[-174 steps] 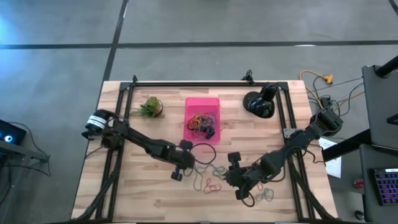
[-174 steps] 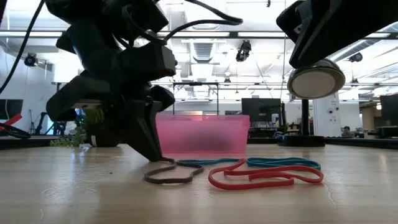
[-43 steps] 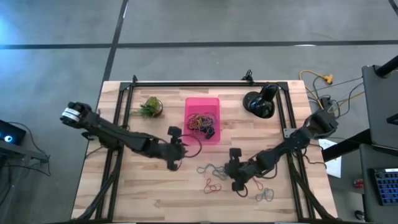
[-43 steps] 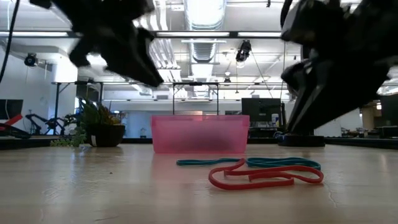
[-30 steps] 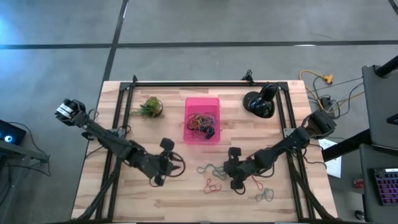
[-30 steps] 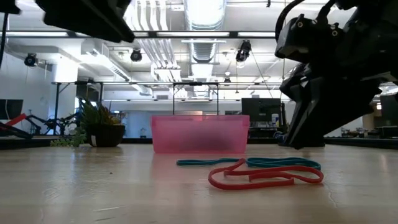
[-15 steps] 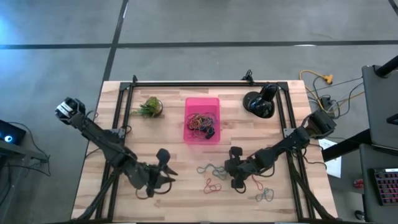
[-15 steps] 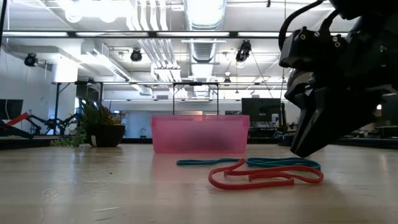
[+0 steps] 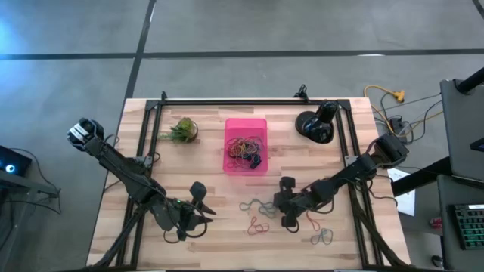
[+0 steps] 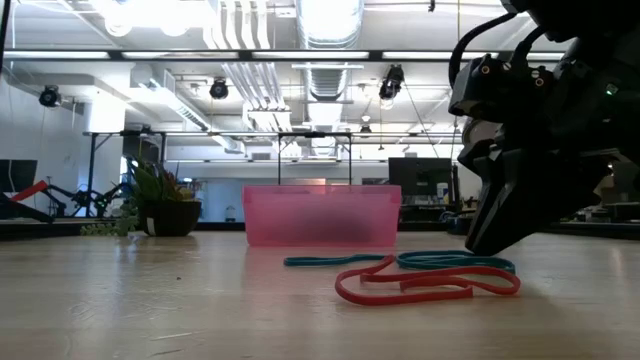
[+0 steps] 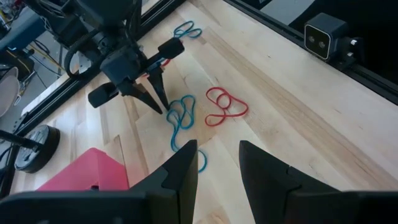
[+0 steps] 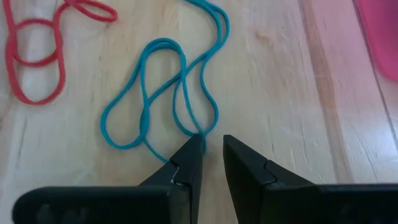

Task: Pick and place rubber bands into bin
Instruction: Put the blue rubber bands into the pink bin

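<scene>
Here the right pincer [image 12: 210, 149] meets a blue band [image 12: 163, 93].
Fingers slightly apart, tips at the band on the desk [image 9: 151, 166]; left pincer [image 11: 214, 165] parted, empty.

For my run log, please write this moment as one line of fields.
right gripper: open, at teal rubber band | left gripper: open, empty, off to the side | bin: holds bands | red band: on table

Bare wood separates bin [image 9: 246, 145] from loose bands [image 9: 257, 205].

One pink bin [image 9: 246, 125] holds a tangle of rubber bands [image 9: 245, 149] too many to count. Two teal bands [image 12: 163, 93], two red bands [image 9: 261, 225], one potted plant [image 9: 181, 130] and one round black object [image 9: 314, 124] are also there.
</scene>
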